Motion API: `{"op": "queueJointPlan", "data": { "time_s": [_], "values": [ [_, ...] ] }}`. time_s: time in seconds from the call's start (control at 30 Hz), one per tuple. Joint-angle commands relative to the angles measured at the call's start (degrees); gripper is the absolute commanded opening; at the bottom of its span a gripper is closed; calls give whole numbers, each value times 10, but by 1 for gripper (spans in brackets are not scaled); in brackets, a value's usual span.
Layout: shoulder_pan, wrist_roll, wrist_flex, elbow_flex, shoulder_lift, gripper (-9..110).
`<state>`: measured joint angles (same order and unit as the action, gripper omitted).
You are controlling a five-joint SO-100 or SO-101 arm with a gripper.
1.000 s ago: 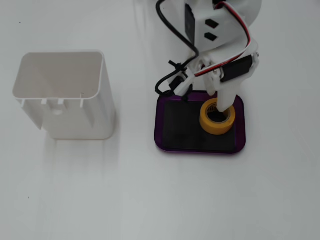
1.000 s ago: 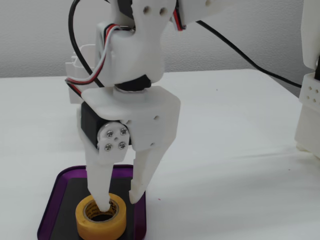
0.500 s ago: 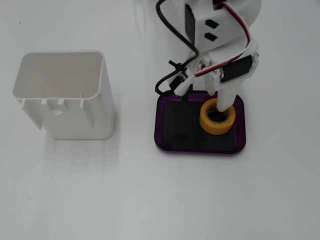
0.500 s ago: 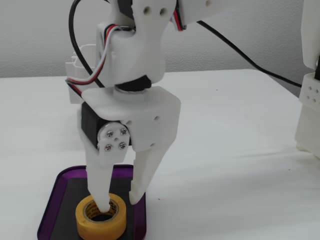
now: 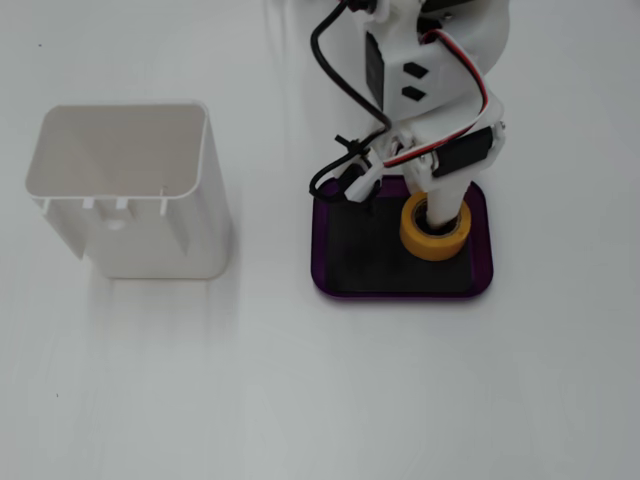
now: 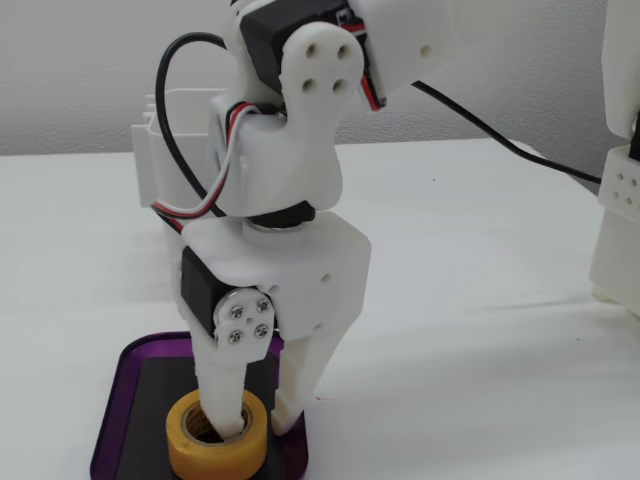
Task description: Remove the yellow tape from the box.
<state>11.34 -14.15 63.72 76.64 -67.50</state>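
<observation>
yellow tape (image 5: 436,233): small yellow roll, cardboard core, on black mat at right end of box; nudged slightly up-right versus earlier frame.
pincer (image 6: 262,425): one finger inside core, other outside roll wall, pinching the tape; arm shifted since before.
box (image 5: 330,282): shallow tray, glossy purple rim, rounded corners.
white container (image 5: 130,190): tall, plastic, open-topped, well left on worktop (image 5: 300,400).

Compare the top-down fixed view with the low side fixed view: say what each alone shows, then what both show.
Only the top-down one shows the whole box outline and the open top of the white container. Only the side one shows one finger inside the tape's hole, the other outside its wall, and a white structure at the right edge. Both show the gripper straddling the tape on the box's black floor.
</observation>
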Motion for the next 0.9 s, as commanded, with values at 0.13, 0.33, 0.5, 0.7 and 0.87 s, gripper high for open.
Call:
{"op": "queueJointPlan", "data": {
  "time_s": [0.13,0.33,0.5,0.7,0.87],
  "values": [
    [2,4,3,-8,-17,-1],
    [2,-1,65,-59,-67,-1],
    [3,-3,146,-115,-141,-1],
    [2,-4,194,-118,-250,-1],
    [-26,-4,209,-49,-334,-1]
  ]
}}
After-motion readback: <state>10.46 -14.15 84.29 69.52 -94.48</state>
